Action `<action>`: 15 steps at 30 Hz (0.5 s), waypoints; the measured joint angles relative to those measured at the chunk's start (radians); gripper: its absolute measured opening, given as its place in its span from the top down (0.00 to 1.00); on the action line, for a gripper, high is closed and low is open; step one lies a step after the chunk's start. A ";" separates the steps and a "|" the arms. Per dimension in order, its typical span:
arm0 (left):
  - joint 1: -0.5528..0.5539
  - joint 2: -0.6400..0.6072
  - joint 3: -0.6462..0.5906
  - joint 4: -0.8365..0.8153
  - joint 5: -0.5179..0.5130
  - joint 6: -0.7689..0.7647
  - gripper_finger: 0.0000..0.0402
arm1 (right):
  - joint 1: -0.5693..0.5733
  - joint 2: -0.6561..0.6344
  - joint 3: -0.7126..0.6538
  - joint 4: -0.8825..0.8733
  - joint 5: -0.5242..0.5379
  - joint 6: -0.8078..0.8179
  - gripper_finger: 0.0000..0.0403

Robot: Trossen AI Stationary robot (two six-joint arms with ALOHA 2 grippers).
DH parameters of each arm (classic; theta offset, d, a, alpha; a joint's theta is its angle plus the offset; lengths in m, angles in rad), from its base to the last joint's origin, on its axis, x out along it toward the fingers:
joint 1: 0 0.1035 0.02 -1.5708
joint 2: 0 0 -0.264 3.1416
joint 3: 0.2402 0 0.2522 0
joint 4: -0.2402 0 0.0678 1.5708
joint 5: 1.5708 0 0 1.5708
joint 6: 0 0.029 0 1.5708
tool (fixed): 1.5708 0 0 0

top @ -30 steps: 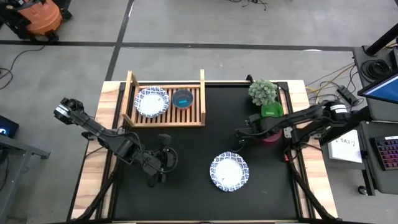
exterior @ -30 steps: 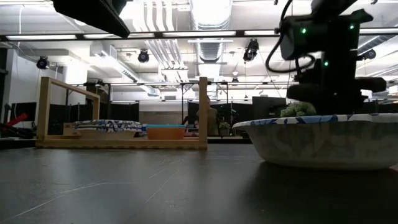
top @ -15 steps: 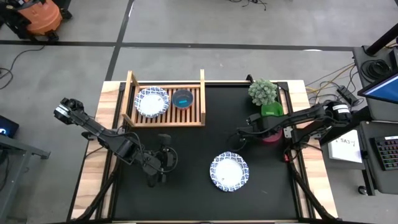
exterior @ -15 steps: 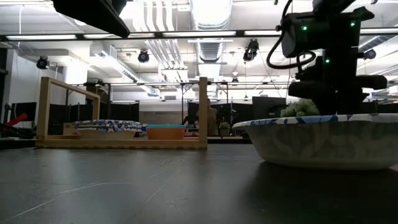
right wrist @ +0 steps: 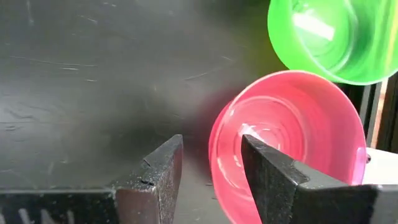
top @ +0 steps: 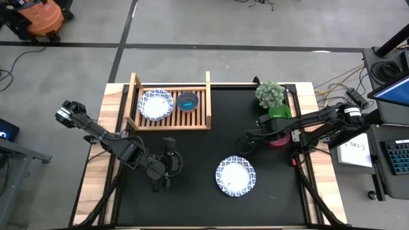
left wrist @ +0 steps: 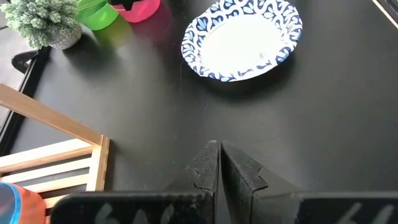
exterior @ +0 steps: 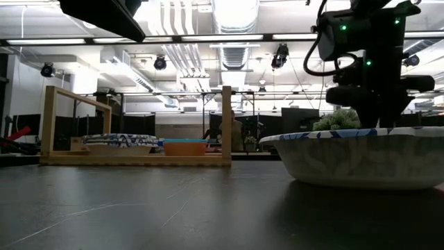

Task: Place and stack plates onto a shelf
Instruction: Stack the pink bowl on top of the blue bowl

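One blue-rimmed plate point(top: 235, 177) rests on its base on the black table, right of centre, and fills the low view's right side point(exterior: 361, 156). Another plate point(top: 155, 104) lies on the slats of the wooden shelf point(top: 169, 122) at the far left. My left gripper point(top: 161, 171) is shut and sits low to the left of the table plate point(left wrist: 241, 38). My right gripper point(top: 246, 144) is open, above and beyond that plate. In its wrist view its fingers point(right wrist: 155, 168) stand on either side of the pink bowl's rim point(right wrist: 214, 149), with no contact showing.
A small bowl point(top: 188, 101) sits on the shelf beside the plate. A green bowl point(top: 279, 114), a pink bowl point(top: 279, 142) and a potted plant point(top: 270, 94) crowd the far right corner under my right arm. Bare black tabletop lies between the shelf and the near plate.
My right arm has shifted a little toward the table's right edge; the low view shows it sliding rightward behind the plate. The plates, the shelf and my left arm have stayed where they were.
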 joint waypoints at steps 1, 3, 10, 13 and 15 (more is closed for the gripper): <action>0.002 0.000 0.000 0.000 0.000 0.000 1.00 | 0.000 0.003 -0.006 0.000 0.001 0.003 0.61; 0.007 0.000 0.000 0.000 -0.001 0.000 1.00 | 0.000 0.019 -0.022 0.001 0.001 0.019 0.62; 0.015 0.000 0.000 0.000 -0.051 -0.009 1.00 | 0.000 0.094 -0.083 0.145 -0.001 0.027 0.62; 0.015 0.000 0.000 0.000 -0.061 -0.010 1.00 | 0.000 0.127 -0.086 0.185 -0.001 0.011 0.62; 0.015 0.000 0.000 0.001 -0.061 -0.010 1.00 | 0.000 0.143 -0.087 0.199 -0.001 0.010 0.62</action>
